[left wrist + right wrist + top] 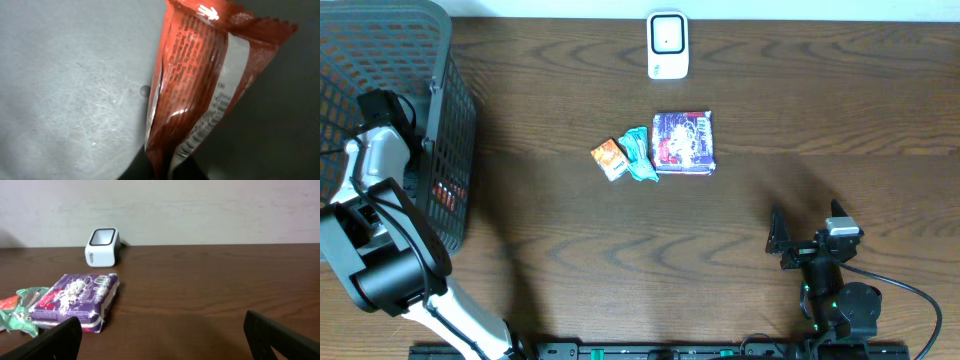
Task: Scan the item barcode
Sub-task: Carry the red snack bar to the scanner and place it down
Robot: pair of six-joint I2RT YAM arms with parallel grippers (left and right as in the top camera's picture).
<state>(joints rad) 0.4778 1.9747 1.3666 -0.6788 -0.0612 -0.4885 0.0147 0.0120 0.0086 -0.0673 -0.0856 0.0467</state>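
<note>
Left tool (167, 172) clamps red packet (195, 85) inside basket (460, 110).

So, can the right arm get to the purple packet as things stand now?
Probably yes. The right gripper is open and empty, and only bare table lies between it and the purple packet.

The table (820, 120) is dark, smooth-grained wood with a soft sheen. At 10 o'clock, the basket (460, 110) is matt grey plastic mesh. The scanner (667, 45) at 12 is glossy white plastic. The red wrapper (195, 90) is shiny, creased film.
</note>
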